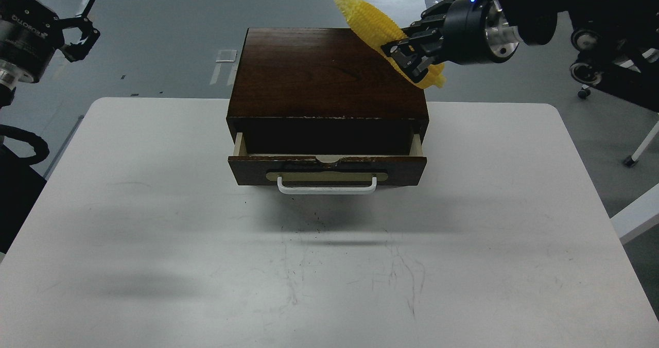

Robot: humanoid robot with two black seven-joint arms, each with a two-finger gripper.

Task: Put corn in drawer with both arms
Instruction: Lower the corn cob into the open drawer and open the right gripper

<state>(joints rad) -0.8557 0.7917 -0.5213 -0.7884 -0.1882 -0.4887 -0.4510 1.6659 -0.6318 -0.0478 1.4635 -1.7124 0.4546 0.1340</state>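
Observation:
The yellow corn (371,22) hangs tilted in the air over the back right of the cabinet top (329,72), its pointed end up and to the left. My right gripper (406,57) is shut on its lower part. The dark brown drawer (327,169) with its white bar handle (327,185) is pulled partly out; its inside is dark. My left gripper (82,23) is open and empty, raised at the far left beyond the table's edge.
The white table (154,209) holds the cabinet at its back middle. Grey floor lies beyond. A white chair base (638,152) and my right arm's black body (607,23) are at the right.

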